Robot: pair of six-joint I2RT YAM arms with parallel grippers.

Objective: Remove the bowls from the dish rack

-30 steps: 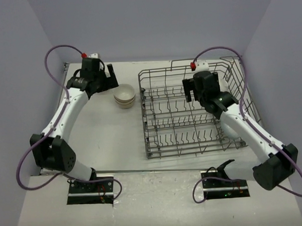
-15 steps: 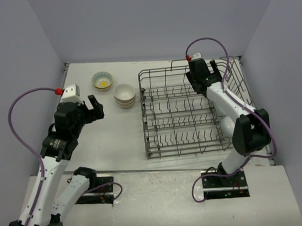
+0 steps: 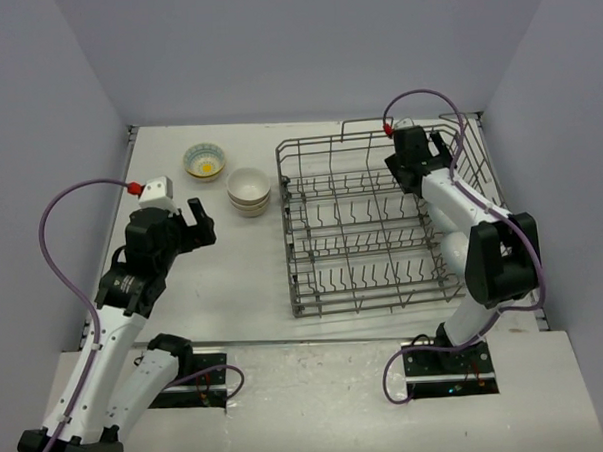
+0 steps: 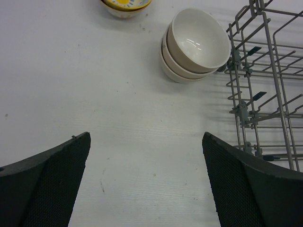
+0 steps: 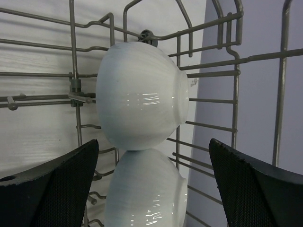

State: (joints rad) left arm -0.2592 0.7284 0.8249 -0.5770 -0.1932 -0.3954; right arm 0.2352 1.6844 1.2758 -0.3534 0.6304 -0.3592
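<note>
patterned bowl (image 4: 125, 6) partly off-frame

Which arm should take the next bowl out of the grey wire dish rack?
Right: the right gripper, open, faces two white ceramic bowls in the grey wire dish rack; the left gripper is over the table, outside it.

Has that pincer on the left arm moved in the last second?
Yes. The left pincer pulled back toward its own base: it hid the patterned bowl before, and now sits nearer than the stacked bowls.
</note>
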